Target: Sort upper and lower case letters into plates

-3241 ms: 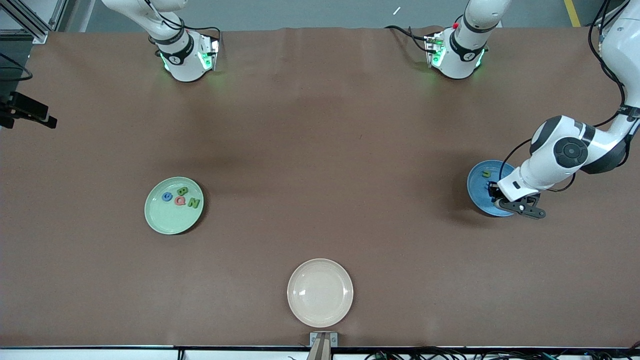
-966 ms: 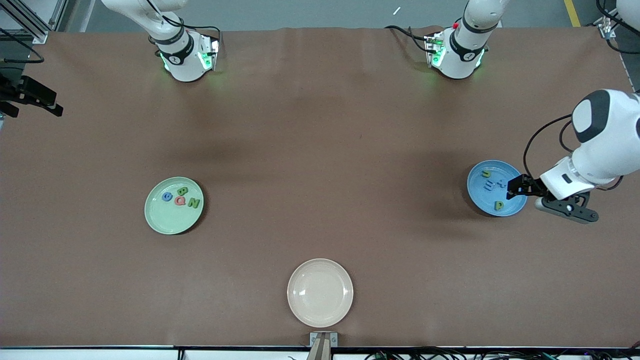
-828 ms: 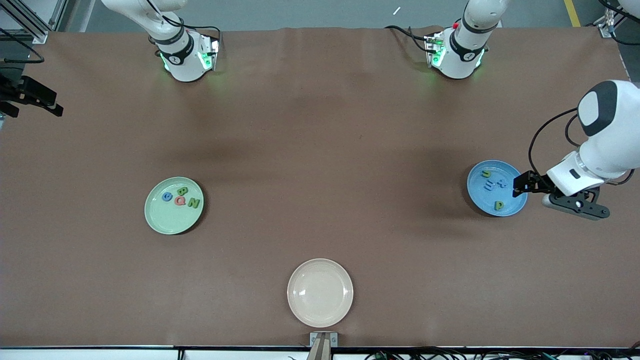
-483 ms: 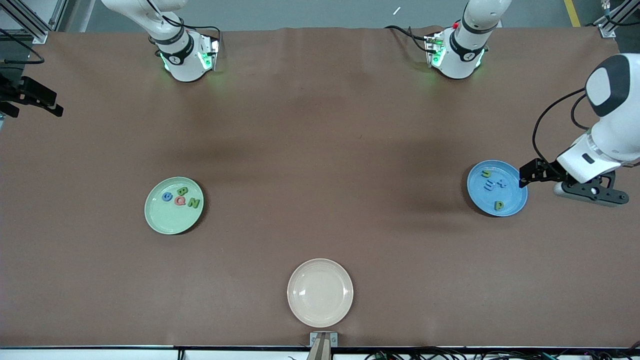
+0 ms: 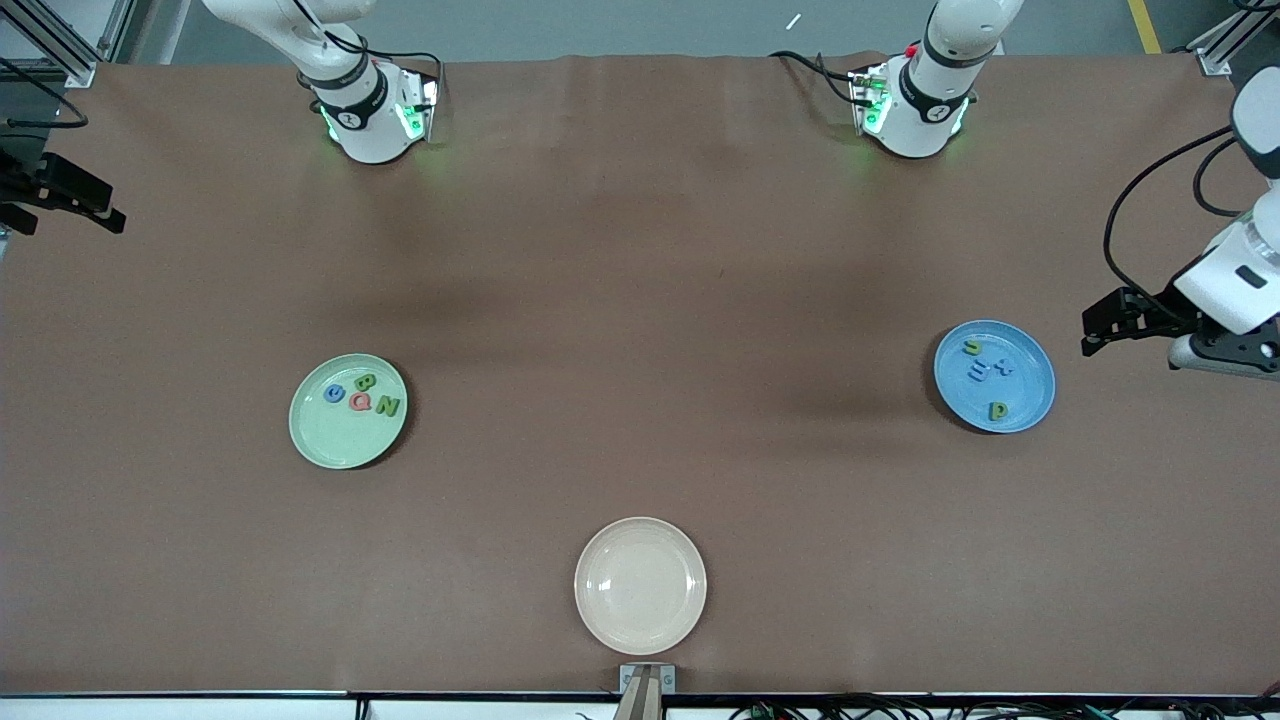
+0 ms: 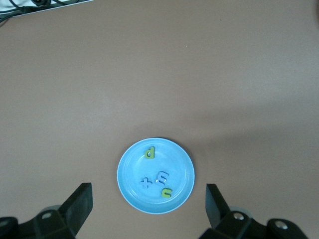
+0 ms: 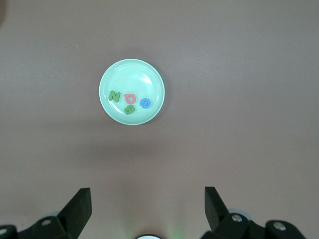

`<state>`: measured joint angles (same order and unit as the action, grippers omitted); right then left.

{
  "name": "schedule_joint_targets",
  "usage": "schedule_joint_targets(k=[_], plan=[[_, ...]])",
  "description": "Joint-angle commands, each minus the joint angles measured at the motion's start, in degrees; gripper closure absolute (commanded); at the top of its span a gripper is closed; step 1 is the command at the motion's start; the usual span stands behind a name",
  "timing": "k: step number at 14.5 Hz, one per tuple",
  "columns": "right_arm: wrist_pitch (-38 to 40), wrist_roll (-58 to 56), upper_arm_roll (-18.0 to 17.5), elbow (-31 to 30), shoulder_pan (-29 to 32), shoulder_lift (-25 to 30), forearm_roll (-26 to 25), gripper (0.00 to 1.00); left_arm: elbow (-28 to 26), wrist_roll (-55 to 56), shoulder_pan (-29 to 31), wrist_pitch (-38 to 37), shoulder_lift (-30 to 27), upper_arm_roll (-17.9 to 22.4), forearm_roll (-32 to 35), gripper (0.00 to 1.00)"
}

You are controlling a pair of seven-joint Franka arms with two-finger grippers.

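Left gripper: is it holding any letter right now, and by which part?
Nothing held. The left gripper is open and empty beside the blue plate; the right gripper is open too.

The worktop [image 5: 640,300] is a plain, matte brown. The pale green plate [image 5: 325,440] carries a blue G [image 5: 334,394], a green B [image 5: 366,383], a red Q [image 5: 361,403] and a green N [image 5: 388,407]. The bright blue plate [image 5: 1030,400] carries a green n [image 5: 971,348], a blue m [image 5: 979,372], a blue x [image 5: 1003,367] and a green p [image 5: 997,411]; the blue letters nearly blend into it. A third plate [image 5: 640,585] is cream-beige and glossy. The arms are white with black joints, their bases lit green, and both grippers are black.
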<state>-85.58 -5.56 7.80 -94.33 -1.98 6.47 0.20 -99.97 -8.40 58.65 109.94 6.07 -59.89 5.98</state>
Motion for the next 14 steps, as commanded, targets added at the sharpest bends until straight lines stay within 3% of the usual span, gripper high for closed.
schedule_joint_targets(k=[1, 10, 14], plan=[[-0.91, -0.42, -0.07, -2.09, -0.13, 1.97, -0.82, 0.0, 2.06, 0.66, 0.24, -2.63, -0.62, 0.21, -1.15, 0.0], [-0.99, -0.42, -0.07, -2.09, -0.13, 1.97, -0.82, 0.0, 2.06, 1.9, 0.24, -2.28, -1.23, 0.12, -1.24, 0.0], [-0.91, -0.42, -0.15, -2.09, -0.21, 1.88, -0.82, 0.0, 6.09, 5.21, 0.15, -1.75, -1.76, -0.49, -1.42, 0.0]])
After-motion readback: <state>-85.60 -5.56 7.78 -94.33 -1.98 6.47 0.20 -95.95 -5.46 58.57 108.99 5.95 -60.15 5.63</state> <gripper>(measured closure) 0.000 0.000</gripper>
